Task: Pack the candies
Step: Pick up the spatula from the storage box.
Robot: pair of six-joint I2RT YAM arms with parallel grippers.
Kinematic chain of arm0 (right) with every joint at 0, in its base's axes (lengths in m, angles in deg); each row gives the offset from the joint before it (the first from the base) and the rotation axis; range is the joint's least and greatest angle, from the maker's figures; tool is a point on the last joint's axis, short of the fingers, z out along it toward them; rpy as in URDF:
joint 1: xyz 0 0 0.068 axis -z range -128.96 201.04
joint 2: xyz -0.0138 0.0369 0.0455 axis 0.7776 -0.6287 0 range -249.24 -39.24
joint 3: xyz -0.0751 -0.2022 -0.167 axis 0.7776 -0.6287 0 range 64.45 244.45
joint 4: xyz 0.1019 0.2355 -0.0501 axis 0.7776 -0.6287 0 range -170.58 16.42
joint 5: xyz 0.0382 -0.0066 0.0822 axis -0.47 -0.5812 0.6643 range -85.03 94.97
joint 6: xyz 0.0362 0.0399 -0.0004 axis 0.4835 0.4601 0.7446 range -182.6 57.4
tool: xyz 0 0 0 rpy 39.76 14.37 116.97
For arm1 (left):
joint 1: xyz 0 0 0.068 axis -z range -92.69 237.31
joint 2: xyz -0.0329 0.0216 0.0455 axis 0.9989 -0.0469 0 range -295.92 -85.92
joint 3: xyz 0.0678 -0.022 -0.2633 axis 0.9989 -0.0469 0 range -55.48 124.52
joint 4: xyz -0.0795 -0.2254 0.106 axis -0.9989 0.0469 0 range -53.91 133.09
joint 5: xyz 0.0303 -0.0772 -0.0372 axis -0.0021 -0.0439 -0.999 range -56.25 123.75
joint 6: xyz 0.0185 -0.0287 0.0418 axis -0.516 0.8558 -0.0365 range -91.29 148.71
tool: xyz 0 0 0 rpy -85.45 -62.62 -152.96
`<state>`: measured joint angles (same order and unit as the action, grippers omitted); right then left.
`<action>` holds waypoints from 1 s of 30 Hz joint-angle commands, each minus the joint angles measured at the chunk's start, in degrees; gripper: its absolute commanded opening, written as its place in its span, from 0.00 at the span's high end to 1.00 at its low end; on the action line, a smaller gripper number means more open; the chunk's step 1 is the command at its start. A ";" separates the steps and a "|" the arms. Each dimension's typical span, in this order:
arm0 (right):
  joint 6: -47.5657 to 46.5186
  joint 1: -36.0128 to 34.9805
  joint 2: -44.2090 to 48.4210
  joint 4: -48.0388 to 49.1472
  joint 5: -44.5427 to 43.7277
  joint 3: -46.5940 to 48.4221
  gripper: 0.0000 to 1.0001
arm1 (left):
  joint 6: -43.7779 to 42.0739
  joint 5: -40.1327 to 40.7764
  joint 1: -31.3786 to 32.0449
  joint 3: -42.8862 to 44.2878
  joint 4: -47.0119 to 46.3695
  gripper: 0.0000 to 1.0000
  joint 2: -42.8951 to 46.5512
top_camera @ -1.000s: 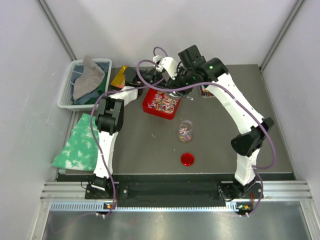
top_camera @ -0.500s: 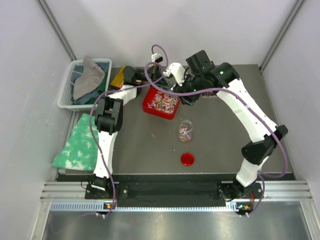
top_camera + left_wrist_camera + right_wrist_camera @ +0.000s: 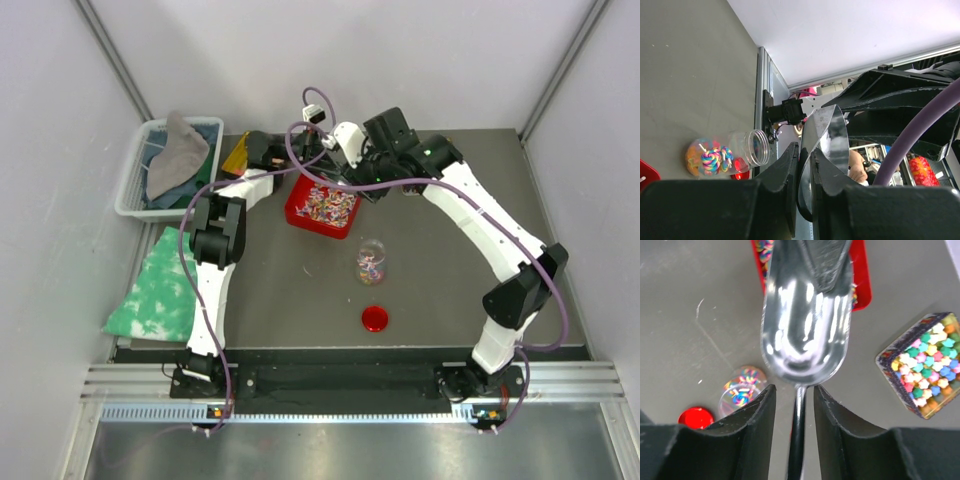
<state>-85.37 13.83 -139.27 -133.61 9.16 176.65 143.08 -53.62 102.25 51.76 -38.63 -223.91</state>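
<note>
red tray (image 3: 300, 216) holds candies (image 3: 328, 200); jar (image 3: 371, 262) part-filled; right tool (image 3: 794, 390) closing on empty scoop's handle, left tool (image 3: 804, 152) pinches its bowl.

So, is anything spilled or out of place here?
Nothing looks spilled. The small clear plastic jar stands open, its round red lid lying apart on the grey table. The shiny metal scoop in the left gripper is empty. The right gripper is closing on its handle.
</note>
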 commanded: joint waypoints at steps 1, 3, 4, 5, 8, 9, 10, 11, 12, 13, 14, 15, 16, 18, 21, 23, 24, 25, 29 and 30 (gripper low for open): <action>0.88 -0.67 1.32 8.25 -3.83 -1.19 0.66 | 4.99 -8.43 -0.17 1.48 -22.58 1.00 2.47; 0.01 -1.90 1.50 9.22 -6.01 -2.16 0.67 | 4.99 -8.43 -0.17 1.48 -22.66 1.00 2.38; -0.17 -2.33 1.50 10.10 -6.55 -2.51 0.68 | 4.99 -8.43 -0.09 1.39 -22.58 1.00 2.38; -0.35 -2.43 1.42 10.28 -6.82 -2.52 0.68 | 4.99 -8.43 -0.09 1.30 -22.66 1.00 2.38; -0.61 -3.22 1.42 11.60 -8.75 -2.69 0.76 | 4.81 -8.43 -0.09 0.95 -22.66 1.00 2.38; -0.96 -3.48 1.50 11.78 -9.71 -2.52 0.81 | 4.64 -8.43 -0.09 0.78 -22.58 1.00 2.47; -1.05 -3.57 1.50 11.95 -9.98 -2.34 0.94 | 4.46 -8.43 -0.09 0.34 -22.58 1.00 2.55; -1.14 -3.74 1.42 11.69 -9.99 -2.08 0.99 | 4.37 -8.43 -0.09 0.08 -22.58 1.00 2.55; -1.06 -3.92 1.50 11.60 -10.25 -1.90 1.00 | 4.11 -8.51 -0.09 -0.19 -22.58 1.00 2.55; -1.05 -4.10 1.59 11.43 -10.25 -1.81 1.00 | 3.85 -8.43 -0.09 -0.89 -22.66 1.00 2.64; -1.14 -4.18 1.59 11.17 -10.25 -1.72 1.00 | 3.76 -8.51 -0.09 -1.07 -22.66 1.00 2.56; -1.14 -4.36 1.68 10.90 -10.42 -1.64 1.00 | 3.67 -8.52 -0.09 -1.24 -22.66 1.00 2.47; -1.14 -4.71 1.77 10.90 -10.60 -1.72 1.00 | 3.76 -8.52 -0.09 -1.33 -22.66 1.00 2.29; -1.14 -4.89 1.77 10.29 -11.04 -1.55 1.00 | 3.58 -8.43 -0.09 -1.33 -22.66 1.00 2.20; -1.49 -4.98 1.94 9.49 -11.56 -1.63 1.00 | 3.93 -8.52 -0.35 -0.55 -22.58 0.92 1.59; -1.84 -4.89 2.82 9.58 -12.27 -2.42 1.00 | 4.46 -8.51 -1.22 1.47 -22.66 0.70 0.54; -2.28 -4.89 3.34 9.67 -12.88 -3.56 1.00 | 5.24 -8.43 -1.58 2.61 -22.58 0.68 -0.08; -2.46 -4.89 4.22 10.02 -13.23 -4.09 1.00 | 5.77 -8.51 -2.01 5.67 -22.66 0.66 -1.47; -2.55 -4.80 6.50 10.55 -13.94 -6.12 1.00 | 9.47 -8.60 -4.39 15.70 -22.49 0.55 -6.58; -2.55 -4.54 6.95 10.55 -14.38 -6.47 1.00 | 9.30 -8.52 -5.18 16.85 -22.49 0.52 -7.20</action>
<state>-87.27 9.64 -137.61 -126.33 -3.12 170.86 143.27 -52.81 100.11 61.05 -38.91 -228.48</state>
